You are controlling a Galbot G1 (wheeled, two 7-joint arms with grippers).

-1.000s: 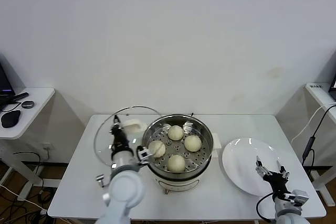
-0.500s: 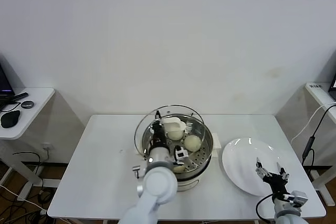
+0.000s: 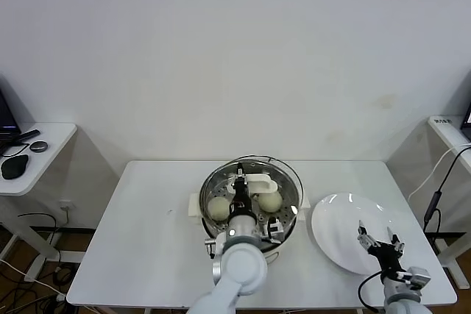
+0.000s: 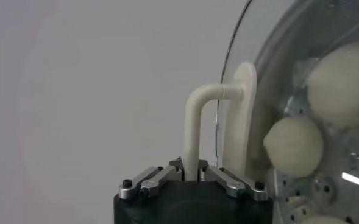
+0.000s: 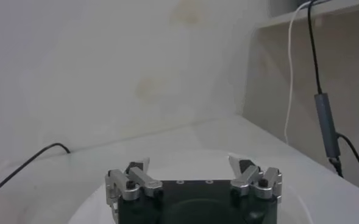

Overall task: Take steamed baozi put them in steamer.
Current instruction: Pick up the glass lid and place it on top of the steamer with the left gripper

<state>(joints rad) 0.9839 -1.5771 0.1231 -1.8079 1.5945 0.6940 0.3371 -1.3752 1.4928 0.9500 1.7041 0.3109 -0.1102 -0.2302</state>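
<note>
Holding the glass lid (image 3: 254, 182) by its white handle (image 4: 199, 131), the left gripper (image 3: 241, 186) sits right over the steamer (image 3: 291, 215) at the middle of the white table (image 3: 132, 233), jaws clamped tight on that handle. From the head camera two buns (image 3: 218, 208) show through the glass, one on each side of the arm, and the others are probably hidden beneath it. The left wrist camera gives what the head cannot: the handle's curved post pinched between the fingers, and buns pressed close behind the glass. Over on the right, the right gripper (image 3: 380, 243) hangs above the white plate (image 3: 335, 229), fingers spread wide and empty. A plain white wall backs the table, with a side desk (image 3: 44, 137) at far left.
</note>
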